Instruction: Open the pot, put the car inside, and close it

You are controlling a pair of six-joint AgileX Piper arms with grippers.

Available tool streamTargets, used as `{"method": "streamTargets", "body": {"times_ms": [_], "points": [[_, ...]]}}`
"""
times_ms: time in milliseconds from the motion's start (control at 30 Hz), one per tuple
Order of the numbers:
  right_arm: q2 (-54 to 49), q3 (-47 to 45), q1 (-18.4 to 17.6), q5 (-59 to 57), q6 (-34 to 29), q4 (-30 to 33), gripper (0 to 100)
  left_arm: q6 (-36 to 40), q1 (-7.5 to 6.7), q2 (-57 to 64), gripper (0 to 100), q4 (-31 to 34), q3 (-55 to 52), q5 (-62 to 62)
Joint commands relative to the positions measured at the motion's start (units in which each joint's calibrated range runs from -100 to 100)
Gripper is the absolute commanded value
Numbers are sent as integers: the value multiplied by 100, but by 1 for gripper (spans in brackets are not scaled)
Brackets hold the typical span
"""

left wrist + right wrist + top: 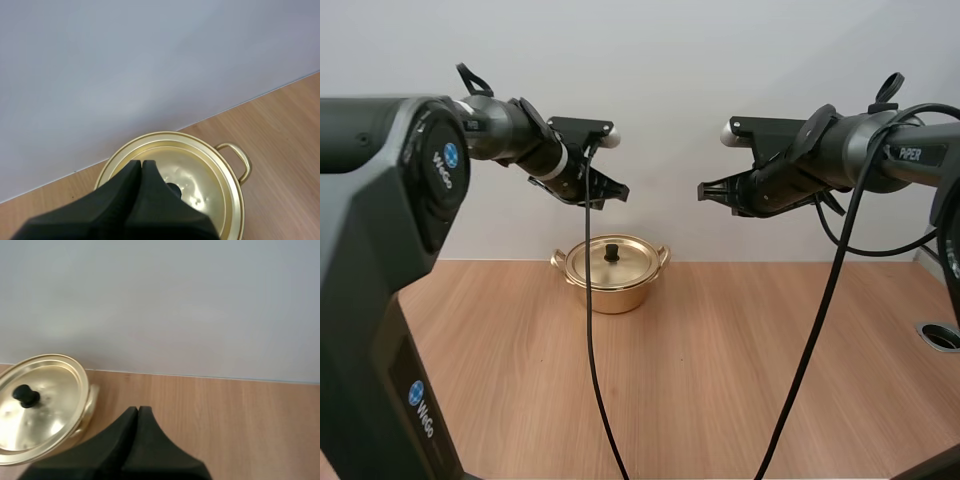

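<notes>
While hanging empty with jaws pressed together: left gripper (622, 193) at twelve o'clock above the pot (611, 282), right gripper (704, 191) at two o'clock. Closed by its lid (625, 263), at eleven o'clock on the table (720, 380). Closing step, done. Next, probably: draw both arms back, jaws shut.

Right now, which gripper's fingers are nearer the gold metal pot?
The left gripper: it hangs above the lidded gold metal pot; the right gripper is offset sideways.

Robot lab: wooden table (720, 360), plain white wall (660, 60)
</notes>
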State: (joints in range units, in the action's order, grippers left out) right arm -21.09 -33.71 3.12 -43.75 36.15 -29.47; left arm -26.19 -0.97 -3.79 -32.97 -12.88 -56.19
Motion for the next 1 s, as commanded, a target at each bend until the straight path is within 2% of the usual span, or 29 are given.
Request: {"method": "streamTargets", "body": {"times_ms": [0,100,167,267,300,367,433,500,567,667,767,967], "points": [[-68,-5,0,-47,53,-301,0,4,138,616,0,-106,6,-202],[-268,-5,-8,136,111,-311,0,61,288,1171,0,-306,6,-634],[-484,-5,-24,363,111,-311,0,365,361,1522,0,-340,6,-1305],[-852,-54,-113,655,223,-264,0,722,370,1912,0,-410,-36,-1741],[-1006,-139,-167,777,223,-251,0,937,370,2067,0,-382,-162,-1442],[-1309,-418,-329,1094,223,-138,0,1259,325,2592,0,-38,-774,225],[-1638,-885,-486,1868,223,81,0,1334,221,3176,0,512,-1682,2120],[-2020,-1550,-607,2948,205,255,0,1320,90,3822,0,796,-2648,3860],[-2410,-2120,-614,3639,216,493,0,1291,-20,4337,0,838,-3346,4654],[-3026,-2590,-614,3588,216,711,0,1341,-96,4885,0,838,-4153,4779],[-3726,-3036,-614,3347,197,603,0,1351,-96,5460,0,711,-4917,4800],[-5217,-3988,-614,2979,197,762,0,1304,-96,7650,0,751,-6400,4800]]}}
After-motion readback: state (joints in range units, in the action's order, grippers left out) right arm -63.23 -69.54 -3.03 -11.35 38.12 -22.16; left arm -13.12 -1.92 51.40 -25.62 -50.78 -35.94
